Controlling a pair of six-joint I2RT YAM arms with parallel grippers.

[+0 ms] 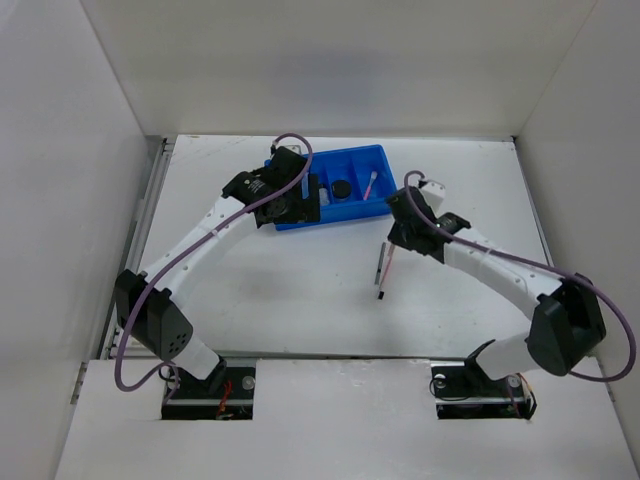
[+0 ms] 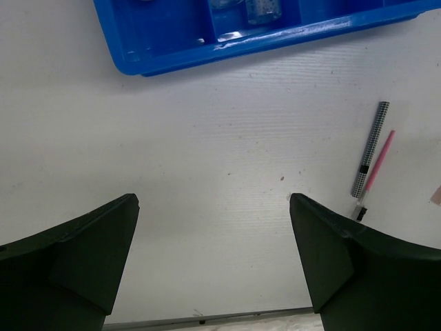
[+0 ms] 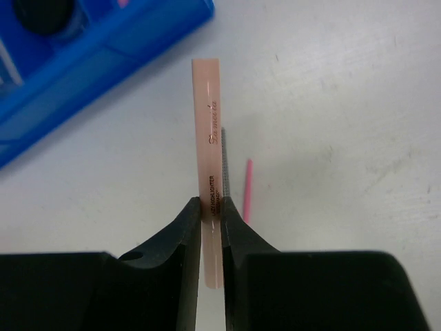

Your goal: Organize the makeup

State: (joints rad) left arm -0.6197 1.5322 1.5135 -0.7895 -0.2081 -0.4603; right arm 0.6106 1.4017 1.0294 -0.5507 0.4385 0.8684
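Note:
My right gripper [image 3: 211, 210] is shut on a pale pink highlighter stick [image 3: 209, 124] and holds it above the table; in the top view this gripper [image 1: 399, 238] is just right of the blue tray [image 1: 385, 205]. Below it on the table lie a grey checkered pencil [image 2: 370, 148] and a thin pink pencil [image 2: 380, 160], also seen in the top view [image 1: 383, 270]. My left gripper [image 2: 213, 214] is open and empty, over bare table by the tray's front left edge [image 2: 179, 52]. A round black jar [image 1: 341, 187] and a pink item [image 1: 370, 183] are in the tray. Clear bottles [image 2: 262, 8] show in it.
White walls close the table on the left, back and right. The tray [image 3: 103, 62] stands at the back middle. The table's near edge [image 2: 207, 318] shows below my left fingers.

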